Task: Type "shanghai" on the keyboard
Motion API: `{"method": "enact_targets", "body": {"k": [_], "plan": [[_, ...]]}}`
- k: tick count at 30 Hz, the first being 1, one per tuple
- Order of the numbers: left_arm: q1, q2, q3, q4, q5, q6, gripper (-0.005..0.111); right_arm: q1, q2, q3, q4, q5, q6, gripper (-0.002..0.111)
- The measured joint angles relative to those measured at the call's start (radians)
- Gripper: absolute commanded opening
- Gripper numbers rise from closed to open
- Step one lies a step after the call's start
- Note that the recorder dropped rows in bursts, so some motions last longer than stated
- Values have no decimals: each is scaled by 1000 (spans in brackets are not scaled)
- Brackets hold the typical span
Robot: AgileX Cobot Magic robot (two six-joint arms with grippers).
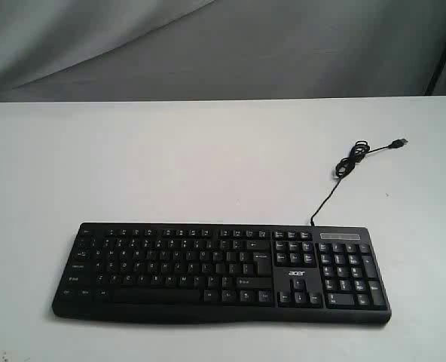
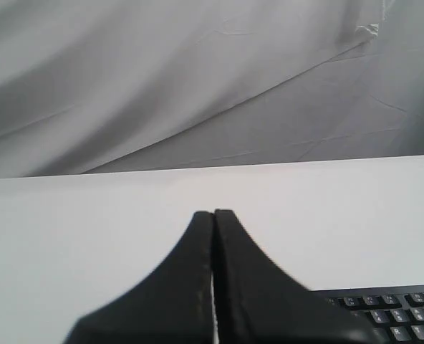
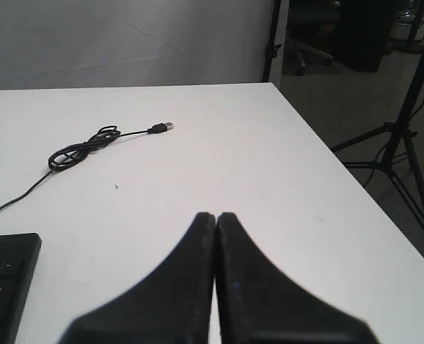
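The black keyboard (image 1: 223, 273) lies along the near edge of the white table (image 1: 170, 166), number pad to the right, with a white "acer" logo. Its thin black cable (image 1: 343, 170) runs back from the keyboard's rear edge, coils, and ends in a loose USB plug. Neither arm shows in the exterior view. In the left wrist view my left gripper (image 2: 213, 213) is shut with nothing held, and a corner of the keyboard (image 2: 394, 315) shows beside it. My right gripper (image 3: 215, 215) is shut and empty too, with the keyboard's end (image 3: 4, 283) and the coiled cable (image 3: 83, 150) in its view.
A grey cloth backdrop (image 1: 223, 45) hangs behind the table. In the right wrist view the table's side edge (image 3: 348, 172) drops to a floor with a black tripod (image 3: 405, 136) standing on it.
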Motion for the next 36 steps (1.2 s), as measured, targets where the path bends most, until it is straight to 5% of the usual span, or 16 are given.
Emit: {"method": "enact_targets", "body": {"k": [22,36], "plan": [[0,0,0,0,0,0,0,0,0,0,-7,-84,0,0],[0,0,0,0,0,0,0,0,-2,0,-6,-683,48,0]]}}
